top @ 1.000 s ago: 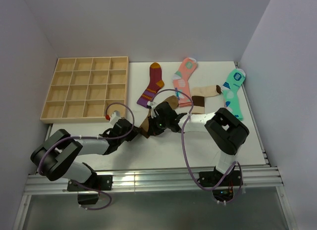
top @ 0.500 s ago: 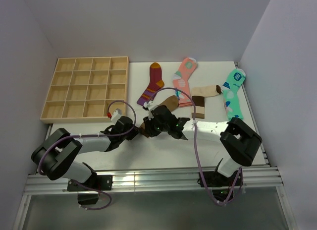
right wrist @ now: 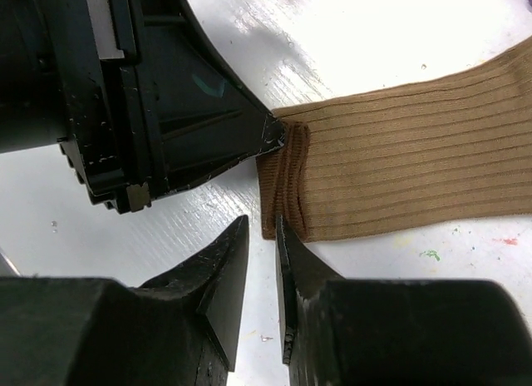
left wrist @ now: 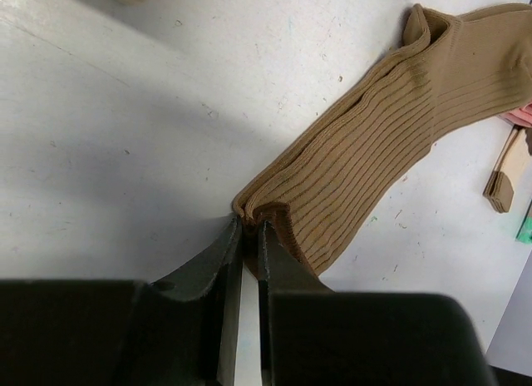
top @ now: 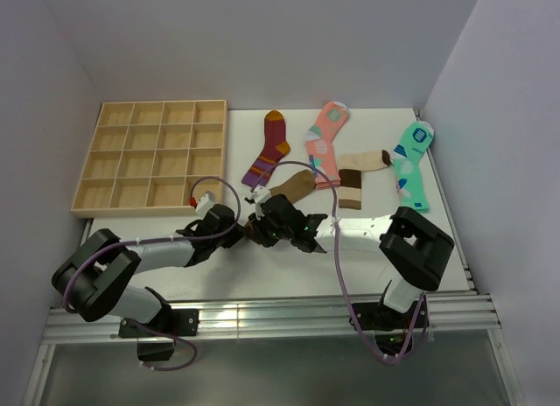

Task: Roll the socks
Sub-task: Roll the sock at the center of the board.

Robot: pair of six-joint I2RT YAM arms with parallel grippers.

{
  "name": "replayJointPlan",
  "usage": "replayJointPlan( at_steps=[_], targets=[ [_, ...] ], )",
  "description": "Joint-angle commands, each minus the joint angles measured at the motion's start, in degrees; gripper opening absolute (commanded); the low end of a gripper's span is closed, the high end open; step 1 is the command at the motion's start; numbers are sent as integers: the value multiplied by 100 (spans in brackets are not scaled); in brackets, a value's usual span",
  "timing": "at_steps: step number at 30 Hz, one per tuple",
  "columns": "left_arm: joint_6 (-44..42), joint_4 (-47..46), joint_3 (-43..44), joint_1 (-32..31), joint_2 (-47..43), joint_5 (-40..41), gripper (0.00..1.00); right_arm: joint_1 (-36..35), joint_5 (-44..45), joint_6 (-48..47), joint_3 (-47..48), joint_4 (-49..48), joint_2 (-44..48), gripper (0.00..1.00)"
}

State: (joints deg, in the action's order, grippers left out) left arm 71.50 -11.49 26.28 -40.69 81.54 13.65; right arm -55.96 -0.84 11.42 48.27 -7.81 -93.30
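The plain brown sock [top: 293,187] lies flat on the white table, its darker cuff toward me. My left gripper [top: 238,234] is shut on one corner of that cuff [left wrist: 249,218]; the ribbed sock [left wrist: 382,136] stretches away from it. My right gripper [right wrist: 261,226] has its jaws a narrow gap apart, tips at the other corner of the cuff [right wrist: 283,186], with bare table showing between them. The left gripper's black fingertip [right wrist: 270,135] shows there pinching the cuff. The beige sock with dark brown toe and band [top: 354,171] lies bent to the right of the brown one, its band end visible [left wrist: 501,180].
A wooden compartment tray [top: 144,211] stands at the back left. A maroon striped sock [top: 269,152], a pink patterned sock [top: 324,136] and a mint-green sock [top: 413,161] lie along the back. Both arms meet low over the table's middle.
My right gripper has slid left and nearer along the brown sock to its cuff, uncovering the sock's length. My left gripper stays on the cuff.
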Motion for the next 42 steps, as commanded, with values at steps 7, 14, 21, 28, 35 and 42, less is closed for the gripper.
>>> replayJointPlan(
  at_steps=[7,14,21,28,35,42],
  targets=[
    [-207,551,52,17,-112,164,14,-108,260,-149,51,-265,-400,26],
    [-198,577,70,26,-138,164,14,-125,207,-131,121,-142,-654,29],
    [-207,630,88,17,-191,164,14,-143,251,18,209,157,-953,34],
    [-225,700,114,17,-243,182,15,-204,576,115,367,622,-1199,35],
    [-163,771,70,26,-480,226,17,-213,358,264,517,922,-1393,7],
    [3,876,-114,26,-1156,419,31,-38,-766,615,648,1106,-1358,0]
  ],
)
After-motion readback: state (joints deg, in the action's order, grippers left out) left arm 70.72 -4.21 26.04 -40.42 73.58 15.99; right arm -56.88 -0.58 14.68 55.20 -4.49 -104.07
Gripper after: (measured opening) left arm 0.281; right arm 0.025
